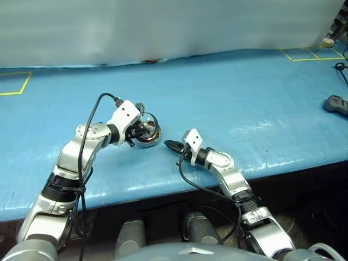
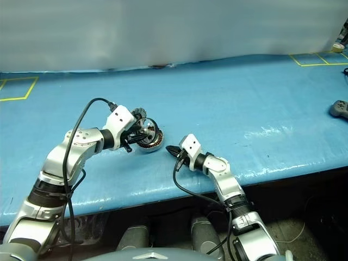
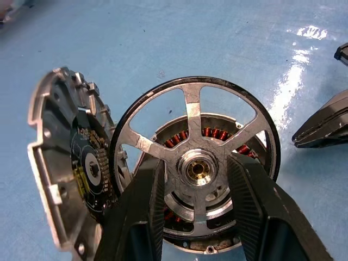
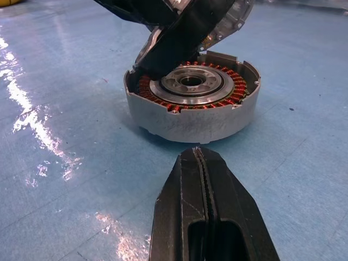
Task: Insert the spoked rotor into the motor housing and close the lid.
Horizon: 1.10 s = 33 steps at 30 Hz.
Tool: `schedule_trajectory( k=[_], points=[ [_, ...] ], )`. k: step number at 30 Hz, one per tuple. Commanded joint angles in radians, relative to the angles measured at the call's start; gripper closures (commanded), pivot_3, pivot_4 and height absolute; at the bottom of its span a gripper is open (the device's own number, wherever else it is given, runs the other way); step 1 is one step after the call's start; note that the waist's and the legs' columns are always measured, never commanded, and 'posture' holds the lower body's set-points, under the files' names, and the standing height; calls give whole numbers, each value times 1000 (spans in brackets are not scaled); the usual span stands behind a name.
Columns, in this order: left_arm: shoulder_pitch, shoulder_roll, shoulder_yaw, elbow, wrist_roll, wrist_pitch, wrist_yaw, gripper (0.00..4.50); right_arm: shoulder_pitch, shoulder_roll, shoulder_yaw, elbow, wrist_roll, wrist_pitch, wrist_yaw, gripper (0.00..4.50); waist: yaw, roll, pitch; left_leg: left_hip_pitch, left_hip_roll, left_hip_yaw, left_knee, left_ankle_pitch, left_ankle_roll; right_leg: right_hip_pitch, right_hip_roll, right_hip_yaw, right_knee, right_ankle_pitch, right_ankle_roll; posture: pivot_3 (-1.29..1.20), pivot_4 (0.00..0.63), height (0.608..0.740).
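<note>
Jaws of the left gripper [image 3: 198,212] are clamped on the spoked rotor [image 3: 194,142], one finger on each side of its shiny hub, and carry it just above the motor housing [image 4: 191,111]. Jaws of the right gripper [image 4: 202,163] are pressed together on nothing, their tips resting near the housing on its near side, apart from it.

The housing sits on the blue bench [image 1: 244,98], its copper windings and silver centre uncovered. The lid [image 3: 65,163] stands swung open beside the housing on its hinge, its segmented inner face turned toward the rotor.

By my reading the task is at its first half: the rotor has been picked up and brought over the housing, but it is tilted and not yet seated on the centre. What remains is to level it, lower it into the casing, release it, and then fold the lid over.

Room around the housing is generous: the bench beyond it and to both sides is bare blue surface, and the bench's front edge lies well nearer the robot than the housing. The tight spots are the upright lid just beside the rotor's rim and the right gripper parked close in front. A dark controller [image 1: 337,103] lies far off to the right of the housing.
</note>
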Motion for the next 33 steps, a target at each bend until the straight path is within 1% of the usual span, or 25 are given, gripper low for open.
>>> schedule_trajectory(
  k=[1,17,33],
  points=[
    [-31,1,49,-63,-22,12,13,3057,-20,3,-13,-7,2,-29,5,4500,-1,0,0,0,0,0,0,0,0,0,0,0,0,0,0,0,150,740],
    [-33,29,-13,-49,-10,43,-7,3057,-19,1,-13,-4,0,-34,5,4500,-3,0,0,0,0,0,0,0,0,0,0,0,0,0,0,0,150,740],
    [-31,39,-45,-11,2,35,-4,3057,-19,4,-16,-5,-4,-36,4,4500,-4,0,1,0,0,0,0,0,0,0,0,0,0,0,0,0,150,740]
  ],
)
